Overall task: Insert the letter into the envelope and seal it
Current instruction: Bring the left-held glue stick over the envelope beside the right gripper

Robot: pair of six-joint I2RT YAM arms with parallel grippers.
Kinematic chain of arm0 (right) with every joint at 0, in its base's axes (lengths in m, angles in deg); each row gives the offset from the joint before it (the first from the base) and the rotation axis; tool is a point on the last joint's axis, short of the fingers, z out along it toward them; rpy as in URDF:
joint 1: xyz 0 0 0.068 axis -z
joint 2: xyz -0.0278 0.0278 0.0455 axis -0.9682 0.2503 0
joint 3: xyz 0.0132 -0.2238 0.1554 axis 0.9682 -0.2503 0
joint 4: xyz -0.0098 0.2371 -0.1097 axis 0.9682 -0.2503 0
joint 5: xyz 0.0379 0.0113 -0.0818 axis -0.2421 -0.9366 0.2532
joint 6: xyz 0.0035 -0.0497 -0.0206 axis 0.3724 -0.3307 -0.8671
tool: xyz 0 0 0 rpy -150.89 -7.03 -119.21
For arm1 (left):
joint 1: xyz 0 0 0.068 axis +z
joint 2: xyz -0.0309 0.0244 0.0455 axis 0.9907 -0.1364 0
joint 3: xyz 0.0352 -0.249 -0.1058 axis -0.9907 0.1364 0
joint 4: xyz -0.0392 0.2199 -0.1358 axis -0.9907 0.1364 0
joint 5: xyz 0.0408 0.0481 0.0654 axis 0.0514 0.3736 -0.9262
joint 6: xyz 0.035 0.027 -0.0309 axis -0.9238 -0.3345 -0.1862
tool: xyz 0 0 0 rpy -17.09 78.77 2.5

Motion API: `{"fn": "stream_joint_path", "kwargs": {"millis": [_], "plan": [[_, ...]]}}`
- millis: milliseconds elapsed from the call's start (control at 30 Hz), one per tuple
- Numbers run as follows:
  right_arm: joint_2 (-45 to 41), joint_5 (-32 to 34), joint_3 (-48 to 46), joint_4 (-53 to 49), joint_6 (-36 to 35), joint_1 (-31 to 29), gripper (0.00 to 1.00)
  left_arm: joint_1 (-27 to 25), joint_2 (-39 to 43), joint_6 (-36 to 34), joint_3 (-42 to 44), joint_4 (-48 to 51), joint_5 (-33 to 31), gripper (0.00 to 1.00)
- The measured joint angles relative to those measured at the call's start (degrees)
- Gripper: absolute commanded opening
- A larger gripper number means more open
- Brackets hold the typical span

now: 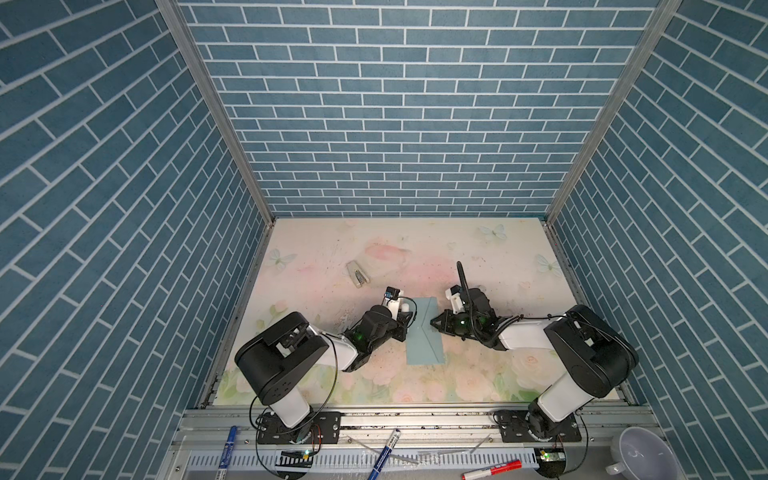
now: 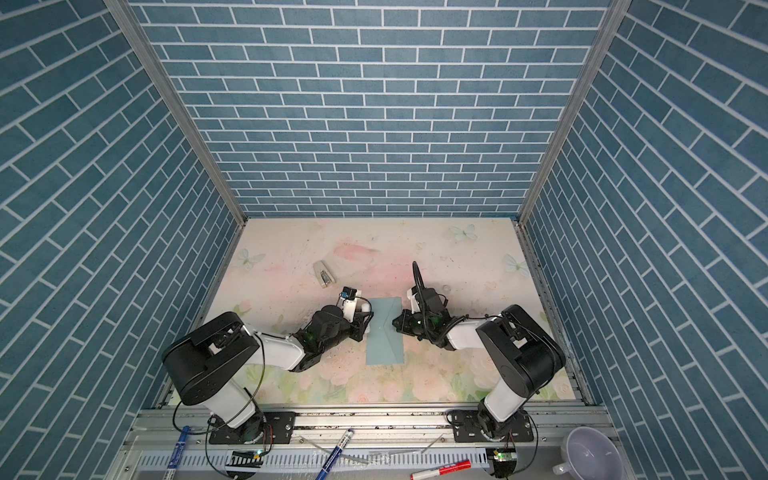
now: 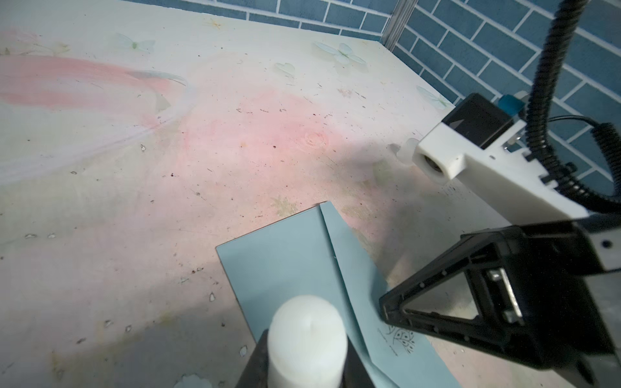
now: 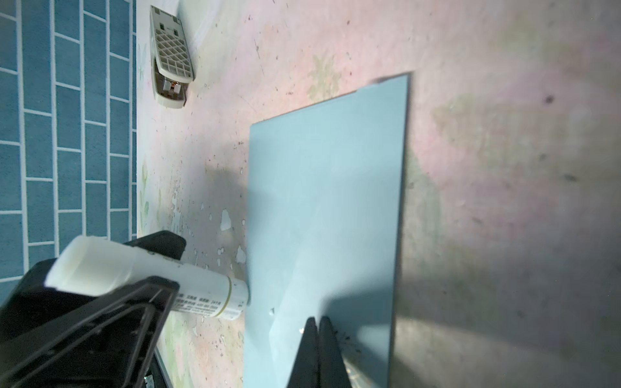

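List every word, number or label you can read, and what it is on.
None can be read.
glue stick: grey print on the tube, blurred.
envelope: small dark motif with script, too small.
marker pens: barrel print, too small.

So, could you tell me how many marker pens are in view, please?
3, all on the metal ledge before the table: a blue marker at the left, a white-and-blue marker in the middle, a red marker toward the right. Others could be hidden.

Count: one teal envelope [image 1: 422,345], one glue stick [image 4: 201,289], one stapler [image 1: 358,274], three marker pens [image 1: 227,451] [image 1: 384,453] [image 1: 492,468], one pale handled cup [image 1: 642,457].
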Motion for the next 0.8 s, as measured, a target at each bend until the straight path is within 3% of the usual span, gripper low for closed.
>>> {"fn": "stream_joint_path", "kwargs": {"millis": [800], "plan": [[4.3,-0.1,2.8,2.1,0.2,-2.2,0.00,-0.2,-3.0,0.6,-2.5,-1.0,0.2,0.00]]}}
